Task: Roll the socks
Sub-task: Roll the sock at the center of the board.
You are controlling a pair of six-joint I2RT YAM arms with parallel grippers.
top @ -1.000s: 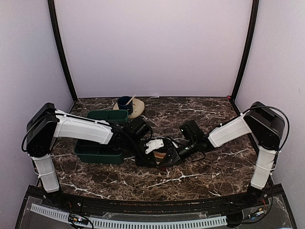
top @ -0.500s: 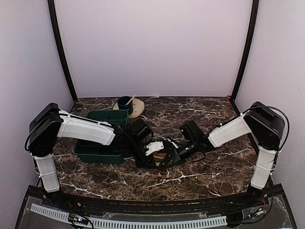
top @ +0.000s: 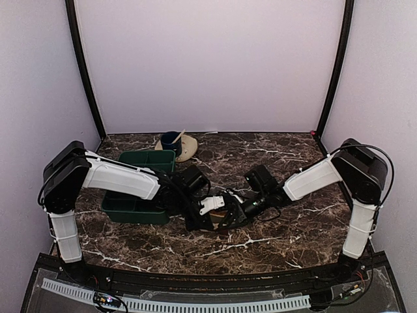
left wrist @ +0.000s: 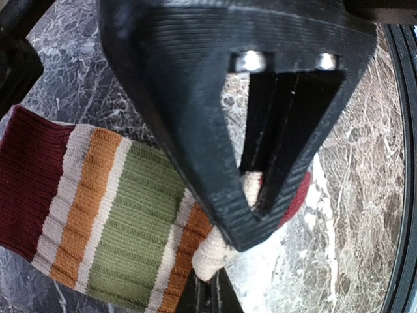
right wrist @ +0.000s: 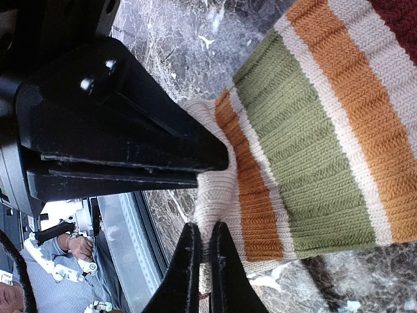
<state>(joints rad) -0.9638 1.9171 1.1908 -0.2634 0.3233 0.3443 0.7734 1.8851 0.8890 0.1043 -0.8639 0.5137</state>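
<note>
One sock [left wrist: 117, 215] with dark red, cream, orange and olive stripes lies flat on the marble table; a second sock does not show clearly. My left gripper [left wrist: 257, 195] is shut on the sock's cream end, with a bit of dark red cloth beside the jaws. My right gripper [right wrist: 202, 251] is shut, pinching the cream edge of the same sock [right wrist: 306, 163] right next to the left gripper's fingers [right wrist: 130, 130]. In the top view both grippers, left [top: 207, 208] and right [top: 230, 214], meet over the sock [top: 219, 212] at the table's middle front.
A dark green compartment bin [top: 130, 156] stands under the left arm at the left. A beige saucer with a blue cup [top: 176, 145] sits at the back. The table's front edge [top: 195, 274] is near the grippers.
The left arm has edged a little to the right and down toward the table. The left gripper has closed on the sock's end; the right gripper stays shut.
</note>
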